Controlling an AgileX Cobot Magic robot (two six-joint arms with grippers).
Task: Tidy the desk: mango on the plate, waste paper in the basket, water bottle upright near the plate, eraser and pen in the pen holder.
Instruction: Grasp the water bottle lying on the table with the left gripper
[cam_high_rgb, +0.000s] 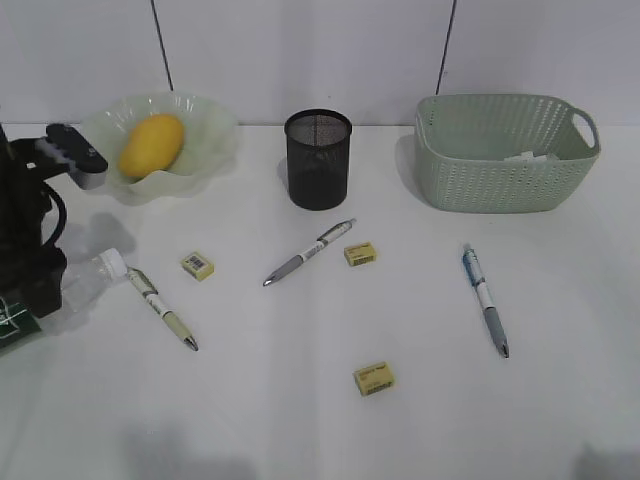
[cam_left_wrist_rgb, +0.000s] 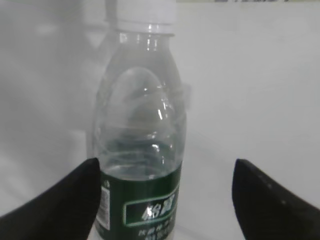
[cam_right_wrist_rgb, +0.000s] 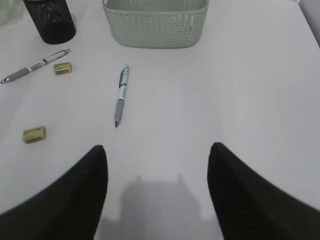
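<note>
- In the exterior view, you have the desk (cam_high_rgb: 300, 420), a plain white top running back to a pale wall with two dark vertical lines on it.
- On that desk the plate (cam_high_rgb: 205, 135) sits at the back left with the mango (cam_high_rgb: 151, 145) lying in it.
- The pen holder (cam_high_rgb: 318, 160) stands at back centre; you cannot see anything inside it through the mesh.
- The basket (cam_high_rgb: 500, 160) stands at back right, and a bit of white, the waste paper (cam_high_rgb: 528, 157), shows inside near its right end.
- Three pens and three small yellow erasers lie loose on the open top: a pen (cam_high_rgb: 308, 252) just in front of the holder, one (cam_high_rgb: 486, 299) on the right, one (cam_high_rgb: 161, 307) on the left.
- The water bottle (cam_high_rgb: 90, 282) lies tilted at the left edge, its cap toward the left pen, with the left arm's dark body over its lower end.
- In the left wrist view, the left gripper (cam_left_wrist_rgb: 165, 200) stands spread wide; the bottle's green label sits between its jaws, right against the left one and clear of the right.
- In the right wrist view, the right gripper (cam_right_wrist_rgb: 157, 190) is spread over bare desk, holding nothing, well short of the blue pen and the basket.
</note>
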